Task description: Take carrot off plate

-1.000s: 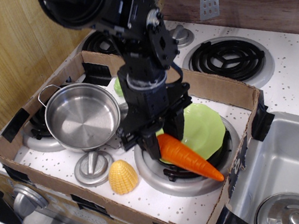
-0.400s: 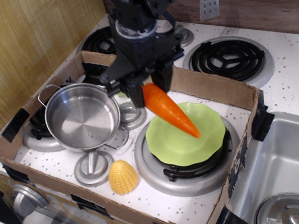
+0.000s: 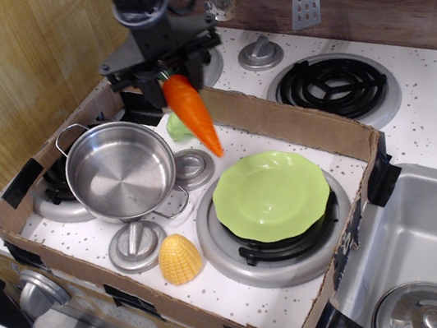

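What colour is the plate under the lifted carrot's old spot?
Lime green plate, plain, seen clearly in the overhead view.

The long tapered glossy orange plastic carrot (image 3: 193, 111) hangs from the black metal gripper (image 3: 161, 71). The round lime-green plastic plate (image 3: 271, 195) shows plain, unpatterned colour. On the left sits a shiny silver steel pot (image 3: 121, 171); near it lies a stubby yellow toy corn (image 3: 179, 258), and farther off a small light-green broccoli piece (image 3: 179, 127). The white stovetop (image 3: 436, 117) is speckled with dark flecks, with black coil burners (image 3: 330, 82). The brown cardboard box wall (image 3: 295, 125) carries black tape.
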Robot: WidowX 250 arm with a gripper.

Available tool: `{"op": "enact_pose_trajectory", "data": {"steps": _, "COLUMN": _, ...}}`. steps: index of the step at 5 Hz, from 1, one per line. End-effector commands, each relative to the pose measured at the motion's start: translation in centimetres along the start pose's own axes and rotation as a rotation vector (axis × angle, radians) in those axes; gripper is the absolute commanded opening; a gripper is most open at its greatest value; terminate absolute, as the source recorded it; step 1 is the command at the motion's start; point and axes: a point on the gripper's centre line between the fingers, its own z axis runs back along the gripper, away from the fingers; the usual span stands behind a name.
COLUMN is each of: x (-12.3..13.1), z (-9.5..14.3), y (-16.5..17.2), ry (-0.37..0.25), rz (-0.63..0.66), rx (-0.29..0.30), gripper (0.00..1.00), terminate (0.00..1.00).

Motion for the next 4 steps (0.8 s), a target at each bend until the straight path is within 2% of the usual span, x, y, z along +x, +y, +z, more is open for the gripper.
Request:
{"op": "enact_pose_trajectory", "data": {"steps": 1, "x": 5.1, "z": -1.7, "y": 0.9, "ry": -0.081, "rz": -0.067, "rx": -0.061, "gripper": 0.00, "terminate": 0.00}}
{"op": "enact_pose_trajectory", "data": {"steps": 2, "x": 7.0, "z": -2.2, "y": 1.7, "ry": -0.142, "rz": -0.092, "rx": -0.068, "gripper": 0.00, "terminate": 0.00}}
{"op": "enact_pose_trajectory", "data": {"steps": 4, "x": 8.6, "z": -1.1, "y": 2.8, "ry": -0.357, "rz": -0.130, "rx": -0.071, "gripper": 0.00, "terminate": 0.00}}
